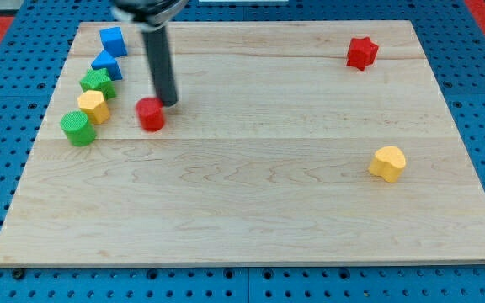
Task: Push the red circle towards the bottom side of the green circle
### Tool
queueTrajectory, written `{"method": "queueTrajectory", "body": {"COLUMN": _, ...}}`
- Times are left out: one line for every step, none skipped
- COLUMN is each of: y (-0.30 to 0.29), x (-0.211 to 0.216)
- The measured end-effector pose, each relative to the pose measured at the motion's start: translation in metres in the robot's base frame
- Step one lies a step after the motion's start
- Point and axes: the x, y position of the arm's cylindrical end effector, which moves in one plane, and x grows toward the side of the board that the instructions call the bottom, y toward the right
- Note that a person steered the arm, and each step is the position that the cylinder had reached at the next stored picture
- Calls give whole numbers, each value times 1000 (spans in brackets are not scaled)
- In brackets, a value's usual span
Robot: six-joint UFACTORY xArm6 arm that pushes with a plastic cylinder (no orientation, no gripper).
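The red circle (151,114) lies on the wooden board (251,194) at the upper left. The green circle (77,128) lies to its left and slightly lower, at the bottom end of a row of blocks. My tip (168,104) stands just to the right of the red circle and a little above it, touching or nearly touching its edge. The dark rod rises from there to the view's top.
A row of blocks runs up from the green circle: a yellow block (94,106), a green block (98,82), a blue block (107,64) and a blue cube (113,39). A red star (361,52) lies at upper right. A yellow heart (387,163) lies at right.
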Motion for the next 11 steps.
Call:
{"method": "queueTrajectory", "body": {"y": -22, "x": 34}}
{"method": "queueTrajectory", "body": {"y": -32, "x": 47}}
{"method": "queueTrajectory", "body": {"y": -33, "x": 63}}
{"method": "queueTrajectory", "body": {"y": -35, "x": 87}}
{"method": "queueTrajectory", "body": {"y": -15, "x": 117}}
{"method": "queueTrajectory", "body": {"y": -27, "x": 153}}
{"method": "queueTrajectory", "body": {"y": -61, "x": 139}}
{"method": "queueTrajectory", "body": {"y": -62, "x": 133}}
{"method": "queueTrajectory", "body": {"y": -54, "x": 129}}
{"method": "queueTrajectory", "body": {"y": -52, "x": 125}}
{"method": "queueTrajectory", "body": {"y": -62, "x": 119}}
